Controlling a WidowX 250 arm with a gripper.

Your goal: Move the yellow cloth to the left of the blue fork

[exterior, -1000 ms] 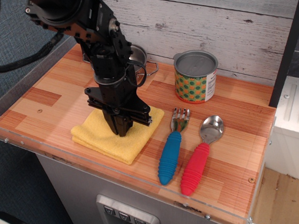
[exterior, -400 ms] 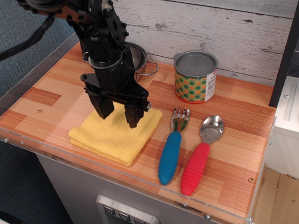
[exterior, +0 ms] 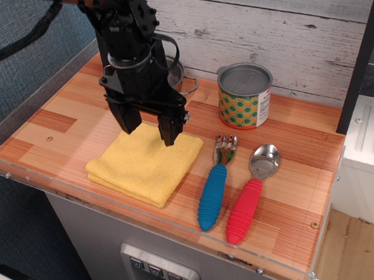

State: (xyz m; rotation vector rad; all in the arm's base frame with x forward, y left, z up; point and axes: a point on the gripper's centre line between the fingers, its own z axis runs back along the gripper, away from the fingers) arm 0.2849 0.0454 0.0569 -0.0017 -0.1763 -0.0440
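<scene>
The yellow cloth (exterior: 144,164) lies folded and flat on the wooden counter, near its front edge. The blue fork (exterior: 214,192) lies just to the right of the cloth, handle toward the front, tines toward the back. My gripper (exterior: 149,128) hangs above the back part of the cloth, open and empty, with its two black fingers spread apart and clear of the fabric.
A red-handled spoon (exterior: 248,203) lies right of the fork. A tin can with a green and orange dotted label (exterior: 245,97) stands at the back. A small metal pot (exterior: 173,74) sits behind my arm. A clear rim (exterior: 43,180) edges the counter.
My gripper was shut on the cloth a second ago. It has opened, let the cloth go and risen above it. The cloth stays flat left of the fork.
</scene>
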